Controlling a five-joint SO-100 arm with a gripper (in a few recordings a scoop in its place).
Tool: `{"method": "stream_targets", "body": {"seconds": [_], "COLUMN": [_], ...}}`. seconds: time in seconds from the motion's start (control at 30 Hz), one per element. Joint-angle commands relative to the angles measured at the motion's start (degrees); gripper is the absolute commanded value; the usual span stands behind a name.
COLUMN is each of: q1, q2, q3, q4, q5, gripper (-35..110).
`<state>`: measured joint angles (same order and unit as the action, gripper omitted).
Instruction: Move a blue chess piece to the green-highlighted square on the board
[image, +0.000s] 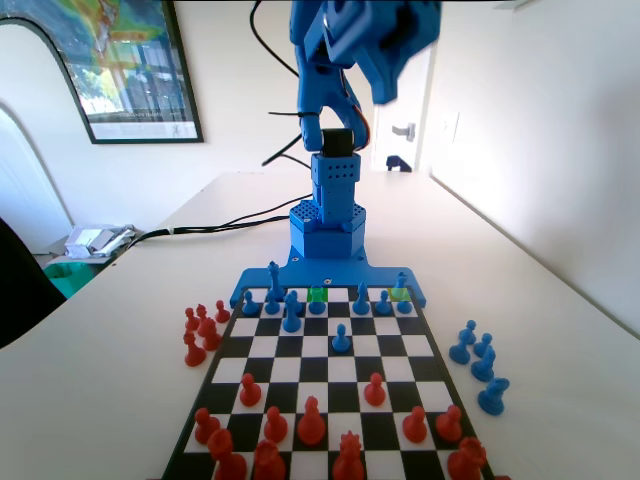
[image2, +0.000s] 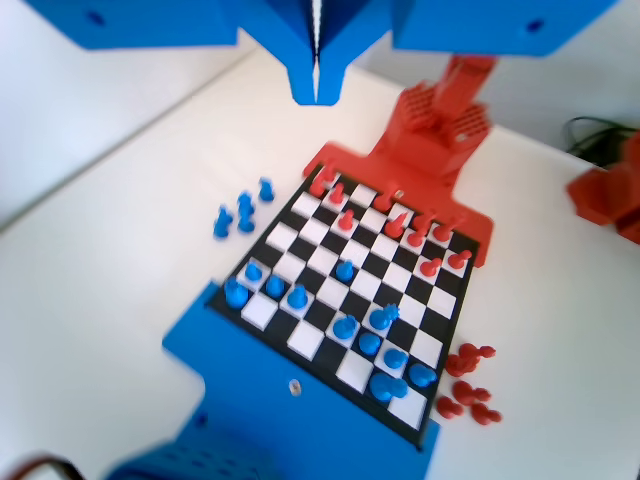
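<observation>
The board lies flat with red pieces near and blue pieces far in the fixed view. On its far row the bright green square shows, with a blue pawn just in front of it. A small blue chess piece stands on the paler yellow-green square to the right. Another blue pawn stands alone mid-board. My gripper hangs high above the board, jaws pressed together with nothing between them. The blue arm rises at the far end.
Several taken blue pieces stand on the table right of the board in the fixed view. Several taken red pieces stand to its left. Cables run across the far table.
</observation>
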<state>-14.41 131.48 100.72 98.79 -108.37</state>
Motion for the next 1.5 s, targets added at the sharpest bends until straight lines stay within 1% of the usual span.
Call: {"method": "stream_targets", "body": {"seconds": [0.0, 0.4, 0.47, 0.53, 0.67, 0.87, 1.0, 1.2, 1.3, 1.47], "q1": [-2.0, -5.1, -5.3, -6.0, -8.7, -11.0, -11.3, -12.8, -14.2, -16.5], "q2": [-2.5, -12.8, -14.2, -15.4, -17.5, -17.8, -16.0, -14.2, -13.9, -13.6], "q3": [-2.8, -1.5, -0.3, 1.0, 5.7, 15.8, 21.5, 30.7, 33.2, 34.6], "q4": [-0.4, -2.7, -2.3, -2.2, -6.9, -15.1, -20.4, -28.8, -31.2, -32.0], "q5": [-6.8, -21.2, -26.6, -29.5, -29.9, -33.6, -33.4, -33.5, -32.9, -31.2], "gripper": [1, 3, 3, 2, 1, 3, 7, 9, 9, 9]}}
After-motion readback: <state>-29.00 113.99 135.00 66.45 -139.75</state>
